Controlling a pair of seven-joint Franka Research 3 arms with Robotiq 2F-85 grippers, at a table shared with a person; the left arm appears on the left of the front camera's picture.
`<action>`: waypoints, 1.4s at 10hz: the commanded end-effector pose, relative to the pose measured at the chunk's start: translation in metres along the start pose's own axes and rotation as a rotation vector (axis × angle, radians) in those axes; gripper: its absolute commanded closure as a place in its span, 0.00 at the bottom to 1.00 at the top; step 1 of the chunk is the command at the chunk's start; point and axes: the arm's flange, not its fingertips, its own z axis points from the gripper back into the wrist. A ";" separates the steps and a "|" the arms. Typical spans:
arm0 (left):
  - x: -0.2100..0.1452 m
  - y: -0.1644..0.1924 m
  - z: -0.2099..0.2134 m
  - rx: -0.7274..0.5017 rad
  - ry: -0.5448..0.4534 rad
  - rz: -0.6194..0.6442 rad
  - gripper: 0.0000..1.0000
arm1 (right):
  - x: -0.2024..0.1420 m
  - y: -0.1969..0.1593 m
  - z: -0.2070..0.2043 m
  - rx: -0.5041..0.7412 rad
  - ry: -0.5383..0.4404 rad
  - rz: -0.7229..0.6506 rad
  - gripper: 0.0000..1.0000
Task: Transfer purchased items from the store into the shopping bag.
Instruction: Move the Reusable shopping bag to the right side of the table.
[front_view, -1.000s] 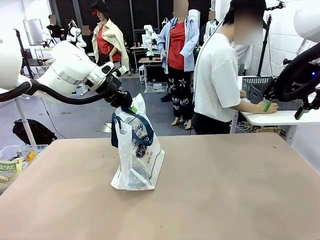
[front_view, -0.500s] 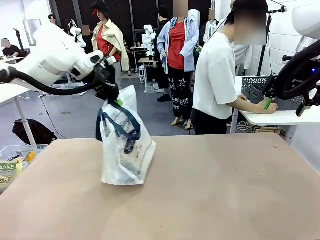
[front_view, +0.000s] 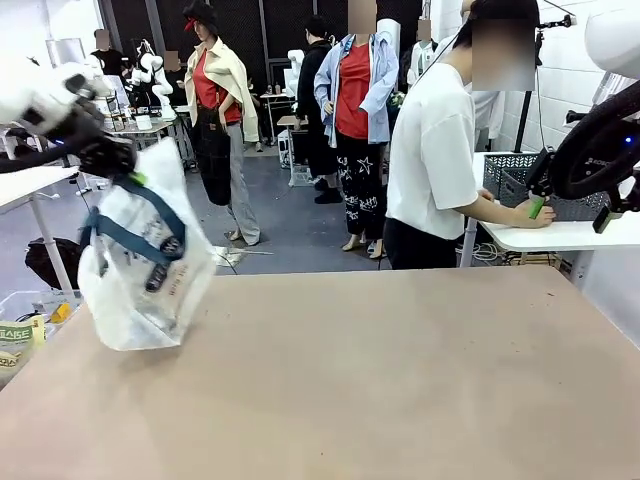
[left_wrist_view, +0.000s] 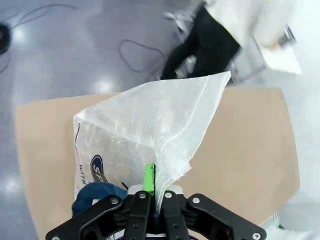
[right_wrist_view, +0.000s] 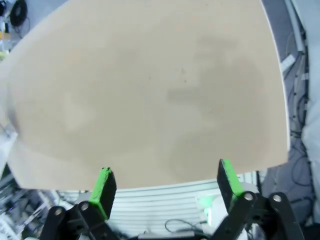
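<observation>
Left gripper (left_wrist_view: 154, 192) pinches the top edge of the shopping bag (front_view: 145, 265), which hangs below it at the table's (front_view: 400, 380) left edge.
In the left wrist view the green pads press together on the bag's thin plastic, navy handle beside them. The right gripper (right_wrist_view: 165, 187) hovers spread wide above bare tabletop, well apart from the bag. A person (front_view: 435, 150) stands at the far side.
</observation>
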 end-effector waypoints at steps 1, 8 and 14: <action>0.003 0.024 0.017 0.089 -0.051 0.135 1.00 | 0.000 0.000 0.002 -0.025 0.006 0.001 0.00; -0.001 0.046 0.026 0.066 -0.036 0.130 1.00 | 0.000 0.000 0.002 -0.025 0.006 0.001 0.00; 0.042 0.100 0.042 0.186 -0.027 0.348 1.00 | 0.000 0.000 0.002 -0.025 0.006 0.001 0.00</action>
